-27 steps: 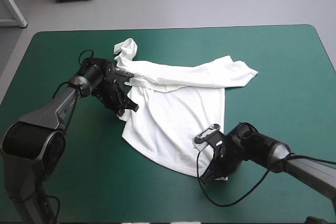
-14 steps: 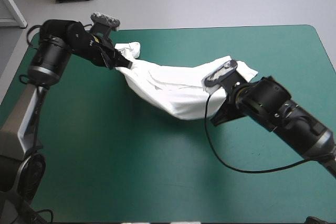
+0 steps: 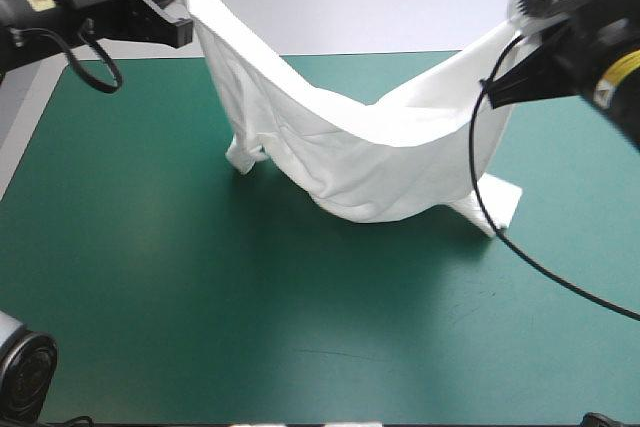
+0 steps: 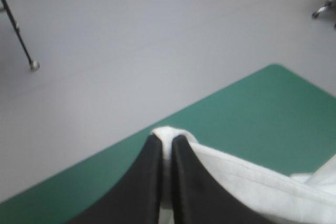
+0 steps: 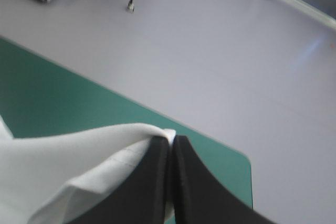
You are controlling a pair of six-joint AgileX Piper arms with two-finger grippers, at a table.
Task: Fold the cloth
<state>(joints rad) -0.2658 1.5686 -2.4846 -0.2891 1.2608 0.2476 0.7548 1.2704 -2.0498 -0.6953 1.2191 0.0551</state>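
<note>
Cloth of the white short-sleeved T-shirt [image 3: 370,152] hangs slung between your left gripper [image 4: 167,140] and right gripper [image 5: 171,140], each clamped on an edge, lowest folds touching the teal-green surface [image 3: 200,287].

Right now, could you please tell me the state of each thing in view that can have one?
T-shirt: lifted, slung between both grippers, sagging in the middle, two low ends reaching the table.
Left gripper: held high, shut on the T-shirt.
Right gripper: held high, shut on the T-shirt.
</note>
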